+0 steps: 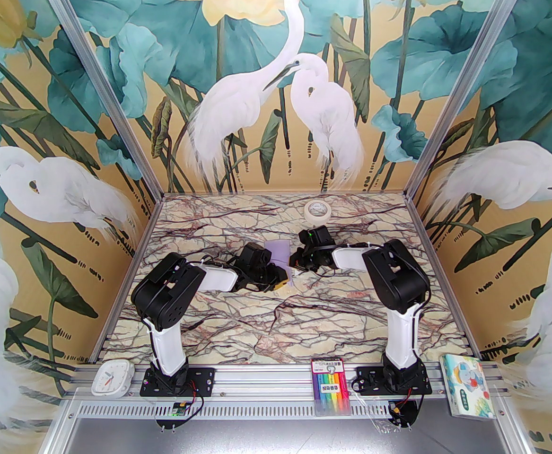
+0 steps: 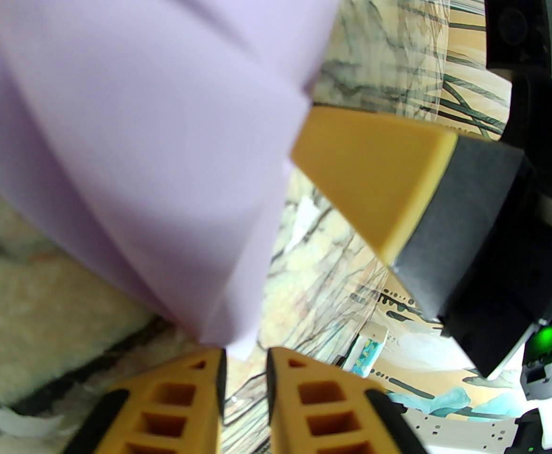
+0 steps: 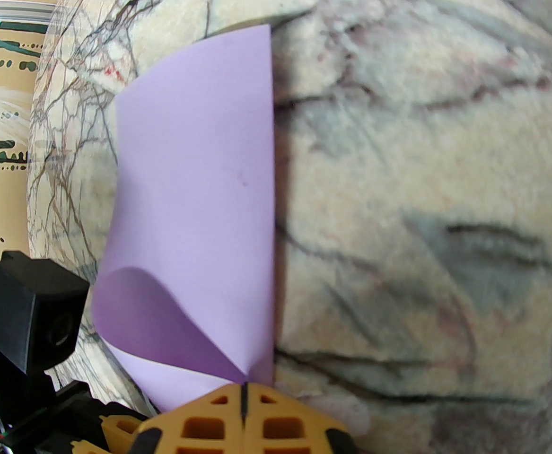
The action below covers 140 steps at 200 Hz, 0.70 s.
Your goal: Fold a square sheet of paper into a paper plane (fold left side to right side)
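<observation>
Wrist-close, the right gripper [image 3: 243, 388] is pinching the square sheet of paper [image 3: 195, 196]. The left gripper [image 2: 245, 362] is straddling its corner, grip unclear.

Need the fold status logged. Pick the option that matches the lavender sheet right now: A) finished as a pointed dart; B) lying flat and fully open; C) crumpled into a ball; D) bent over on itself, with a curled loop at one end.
D: in the right wrist view the square sheet of paper curls over into a loop that narrows to the spot where the right gripper pinches it shut.
</observation>
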Motion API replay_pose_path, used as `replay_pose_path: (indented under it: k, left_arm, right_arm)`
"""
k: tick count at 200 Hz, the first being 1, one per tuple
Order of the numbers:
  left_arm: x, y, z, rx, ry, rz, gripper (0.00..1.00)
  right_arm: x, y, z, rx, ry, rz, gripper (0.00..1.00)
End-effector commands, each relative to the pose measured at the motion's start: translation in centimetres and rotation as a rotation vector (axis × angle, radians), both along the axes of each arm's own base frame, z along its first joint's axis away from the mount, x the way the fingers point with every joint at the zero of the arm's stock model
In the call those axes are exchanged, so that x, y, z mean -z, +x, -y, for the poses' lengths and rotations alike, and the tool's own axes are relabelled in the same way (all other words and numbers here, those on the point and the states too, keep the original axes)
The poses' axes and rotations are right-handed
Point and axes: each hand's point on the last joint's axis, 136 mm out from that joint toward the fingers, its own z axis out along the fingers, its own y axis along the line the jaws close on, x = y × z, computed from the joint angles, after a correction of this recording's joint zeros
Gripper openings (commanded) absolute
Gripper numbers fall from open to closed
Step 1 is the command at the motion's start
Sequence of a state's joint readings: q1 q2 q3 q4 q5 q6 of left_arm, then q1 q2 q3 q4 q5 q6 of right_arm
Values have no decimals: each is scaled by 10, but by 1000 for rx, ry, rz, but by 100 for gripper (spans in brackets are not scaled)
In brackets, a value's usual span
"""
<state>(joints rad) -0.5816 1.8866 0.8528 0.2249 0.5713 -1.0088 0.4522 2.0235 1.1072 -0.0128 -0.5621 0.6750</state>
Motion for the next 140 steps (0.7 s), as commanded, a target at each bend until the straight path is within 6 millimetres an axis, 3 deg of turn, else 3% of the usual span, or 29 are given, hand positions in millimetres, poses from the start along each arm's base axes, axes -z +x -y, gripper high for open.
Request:
replay_pose_path:
  k: [1, 61, 92, 140]
  left_arm:
    - [-12, 2, -1, -6, -5, 20, 21]
    - [-38, 5, 14, 35, -22, 86, 21]
    - [-31, 3, 25, 62, -31, 63, 21]
    - [-14, 1, 24, 64, -14, 36, 20]
  right_arm:
    - [15, -4, 3, -6, -47, -22, 0]
    - [15, -5, 2, -9, -45, -22, 0]
    - [15, -5, 2, -9, -46, -23, 0]
    - [16, -5, 1, -5, -44, -27, 0]
